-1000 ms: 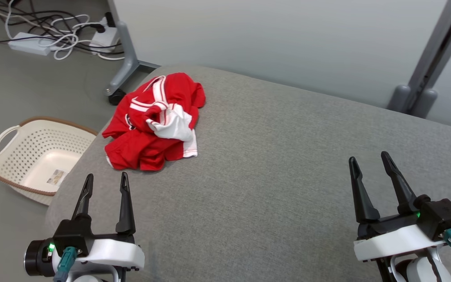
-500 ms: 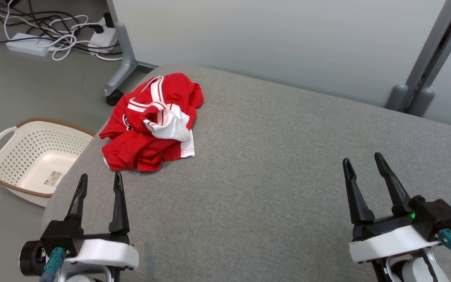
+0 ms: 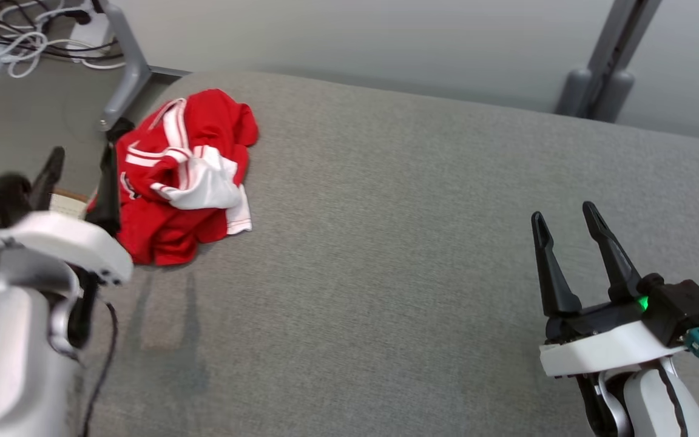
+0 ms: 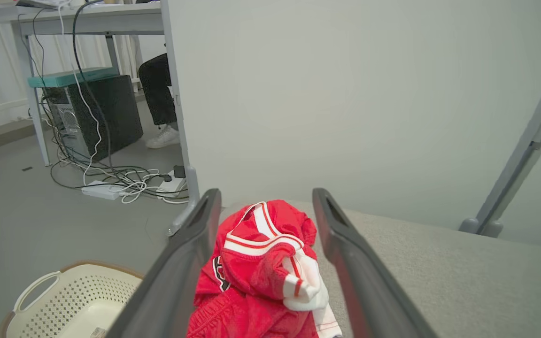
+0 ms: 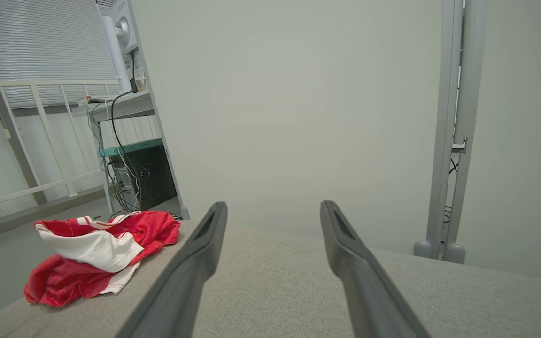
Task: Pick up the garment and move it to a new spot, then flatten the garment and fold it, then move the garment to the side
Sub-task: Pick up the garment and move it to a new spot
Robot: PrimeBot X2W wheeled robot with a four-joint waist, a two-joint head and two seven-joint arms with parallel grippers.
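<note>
The left gripper [image 3: 81,159] hangs at the left edge of the grey fabric-covered surface [image 3: 386,243] with its 2 long dark fingers spread wide apart and nothing between them. In the head view its inner finger overlaps the left edge of the crumpled red garment with white stripes and a white panel [image 3: 179,176]. Whether that finger touches the cloth cannot be told there. In the left wrist view the garment lies in the gap between the 2 fingers, beyond and below their tips, and no cloth is pinched.

The garment sits in a loose heap at the far left corner of the surface, close to its rounded edge. Below that edge, on the floor, stands a cream perforated plastic basket with a brown rim [image 4: 78,300].

The right gripper [image 3: 563,213] is raised at the near right, well apart from the garment. Its 2 fingers are also spread fully, pointing away from the robot over bare grey fabric. It holds nothing and touches nothing.

A tangle of white and black cables [image 4: 125,183] lies on the floor behind the surface.
</note>
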